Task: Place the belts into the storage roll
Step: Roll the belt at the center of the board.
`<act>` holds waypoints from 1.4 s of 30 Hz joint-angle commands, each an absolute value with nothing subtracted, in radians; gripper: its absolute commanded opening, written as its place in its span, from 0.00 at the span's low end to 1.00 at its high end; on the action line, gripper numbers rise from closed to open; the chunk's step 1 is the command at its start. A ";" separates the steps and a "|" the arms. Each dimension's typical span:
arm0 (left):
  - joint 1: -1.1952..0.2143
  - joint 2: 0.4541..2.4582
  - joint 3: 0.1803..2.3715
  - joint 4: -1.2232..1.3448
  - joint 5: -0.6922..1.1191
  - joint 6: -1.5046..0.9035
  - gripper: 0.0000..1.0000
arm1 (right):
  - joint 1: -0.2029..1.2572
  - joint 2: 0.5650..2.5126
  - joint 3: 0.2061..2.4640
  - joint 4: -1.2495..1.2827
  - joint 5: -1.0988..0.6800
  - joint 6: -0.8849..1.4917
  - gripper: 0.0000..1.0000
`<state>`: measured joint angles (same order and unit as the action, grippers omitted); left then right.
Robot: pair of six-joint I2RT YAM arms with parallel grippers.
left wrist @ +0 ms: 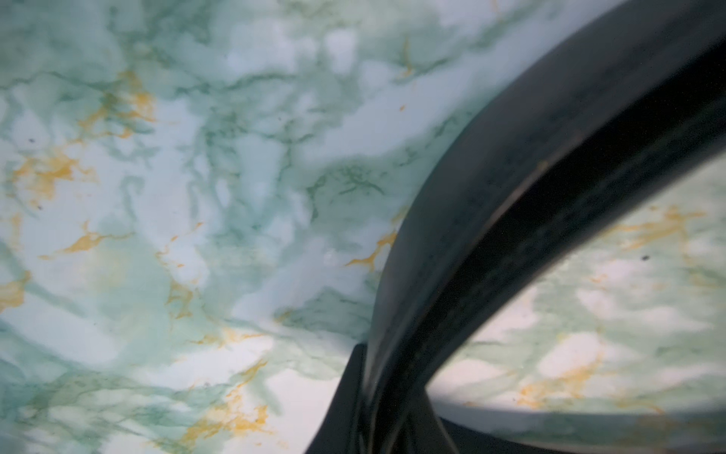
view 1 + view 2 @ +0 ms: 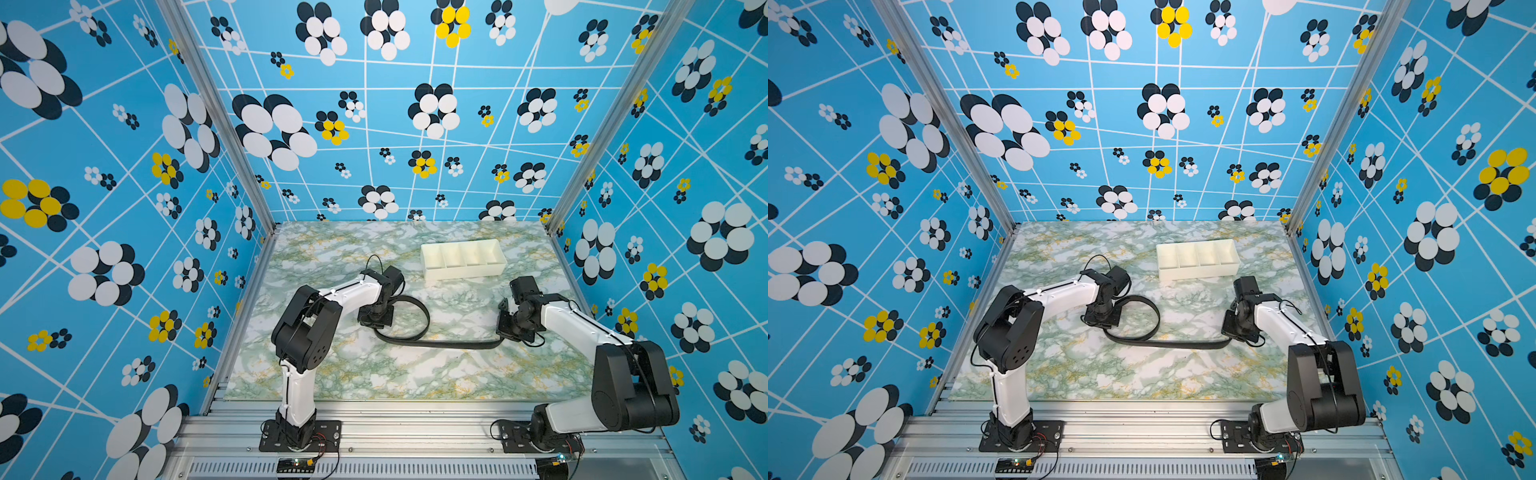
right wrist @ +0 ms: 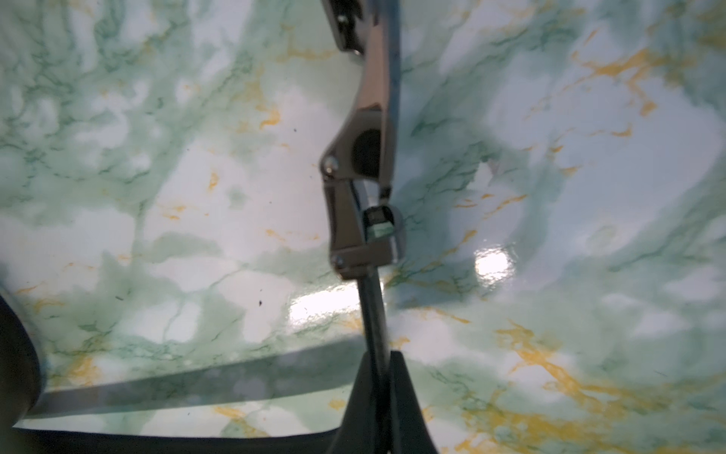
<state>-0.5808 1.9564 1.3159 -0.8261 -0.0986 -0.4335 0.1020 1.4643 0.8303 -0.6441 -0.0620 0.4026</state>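
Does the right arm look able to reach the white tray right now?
Probably yes: the tray lies just beyond the right gripper, nothing between them. That gripper is shut on the belt, which the left gripper also grips, so the belt may drag.

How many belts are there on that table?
1. The belt lies on the table, looped beside the left tool, its buckle end pinched in the right tool. The tray looks empty; none seems hidden.
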 commanded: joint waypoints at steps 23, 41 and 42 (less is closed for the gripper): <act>-0.783 1.961 1.279 -0.602 -0.267 -0.026 0.15 | 0.236 1.693 1.063 -0.404 -0.376 0.465 0.51; -0.827 2.028 1.358 -0.588 -0.227 0.017 0.15 | 0.338 1.514 0.796 -0.300 -0.386 0.609 0.61; -0.830 2.028 1.358 -0.585 -0.224 0.021 0.15 | 0.339 1.521 0.798 -0.300 -0.384 0.610 0.61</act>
